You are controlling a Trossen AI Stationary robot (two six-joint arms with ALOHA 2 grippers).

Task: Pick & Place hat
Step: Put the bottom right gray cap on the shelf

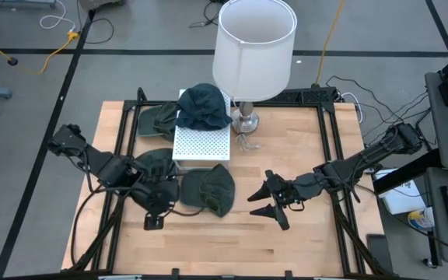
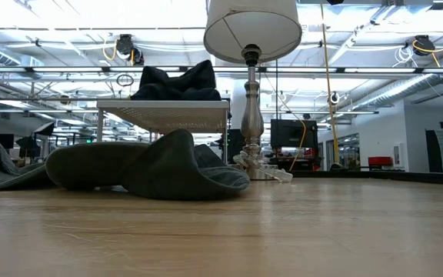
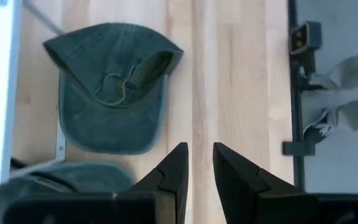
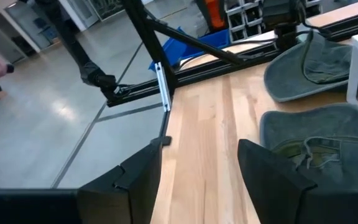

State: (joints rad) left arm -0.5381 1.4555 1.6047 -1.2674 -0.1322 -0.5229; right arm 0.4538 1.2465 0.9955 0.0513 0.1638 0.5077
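Observation:
Several hats are on the table. A green cap (image 1: 208, 189) lies crown down on the wood, also in the left wrist view (image 3: 110, 93), right wrist view (image 4: 316, 146) and low view (image 2: 160, 165). A second green cap (image 1: 154, 163) lies under my left arm and a third (image 1: 155, 120) sits by the far left. A dark blue hat (image 1: 203, 106) rests on a white perforated stand (image 1: 201, 141). My left gripper (image 3: 201, 152) hovers over bare wood beside the first cap, fingers narrowly open. My right gripper (image 1: 261, 204) is half open, right of that cap, holding nothing.
A lamp with a white shade (image 1: 253, 48) and metal base (image 1: 246, 120) stands at the far middle, a clear plastic item (image 1: 247, 142) beside it. A black frame (image 1: 123, 132) rims the table. Bare wood (image 1: 232, 241) lies toward the near edge.

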